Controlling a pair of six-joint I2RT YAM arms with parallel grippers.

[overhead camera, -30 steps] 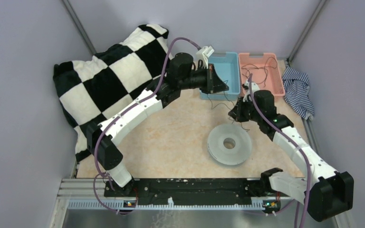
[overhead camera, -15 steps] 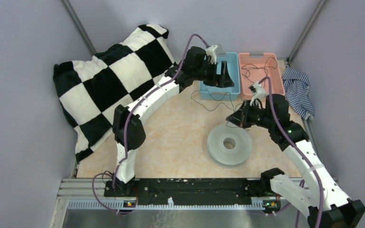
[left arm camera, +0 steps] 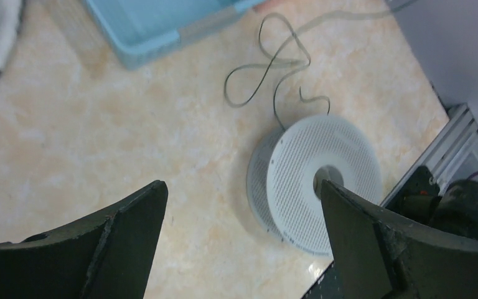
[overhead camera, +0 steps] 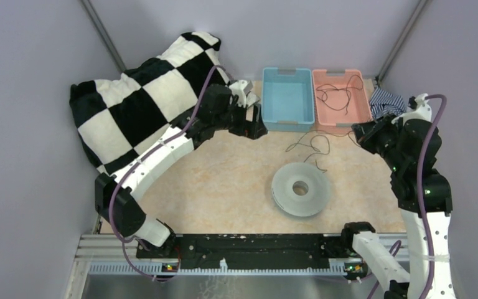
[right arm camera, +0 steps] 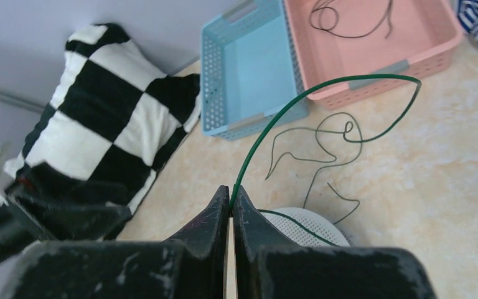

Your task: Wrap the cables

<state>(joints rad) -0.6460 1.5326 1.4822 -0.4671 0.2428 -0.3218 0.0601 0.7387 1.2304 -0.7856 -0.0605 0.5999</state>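
The right fingers [right arm camera: 215, 218] were clenched on the cable [right arm camera: 348, 76], which arced away toward one o'clock. The left fingers [left arm camera: 131, 224] stood released, its loops on the worktop [left arm camera: 99, 124] at twelve o'clock.

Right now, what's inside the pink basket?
A thin dark cable lies in loose loops on the bottom of the pink basket. Nothing else shows in there. The near wall may hide a small strip of the bottom.

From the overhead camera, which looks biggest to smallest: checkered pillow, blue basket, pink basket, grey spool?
1. Checkered pillow, by far.
2. Blue basket and pink basket look alike; I can't rank them.
3. Grey spool, slightly smaller than either.
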